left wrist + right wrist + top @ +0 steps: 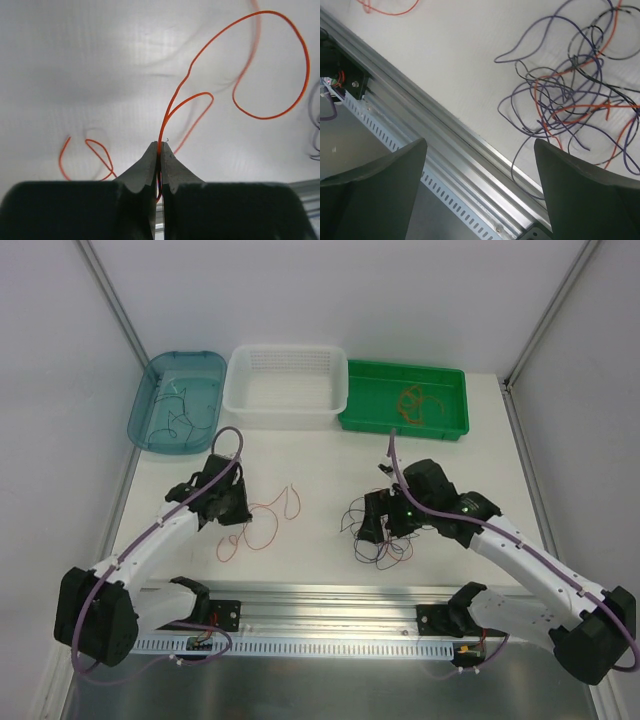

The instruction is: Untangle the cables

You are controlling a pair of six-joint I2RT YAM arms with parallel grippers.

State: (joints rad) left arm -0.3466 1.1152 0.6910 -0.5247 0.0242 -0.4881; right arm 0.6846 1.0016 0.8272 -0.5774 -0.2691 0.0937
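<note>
Orange wire (270,12) is partly lifted off the counter (320,470), left pincer (159,147) clamped shut on it; right pincer (480,145) hangs wide open by the tangle (570,95). Wire that thin could easily slip out when pulled.

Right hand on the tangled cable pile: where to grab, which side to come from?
Grip the lone purple loop jutting from the edge of the tangle, coming from above, fingers across the strand. It lies flat, clear of the crossings, so it likely pulls free alone.

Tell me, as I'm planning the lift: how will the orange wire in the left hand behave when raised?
Probably springy, not limp: the orange wire holds open loops beyond the left hand. Likely light, being hair-thin. It might slip from that pinch.
</note>
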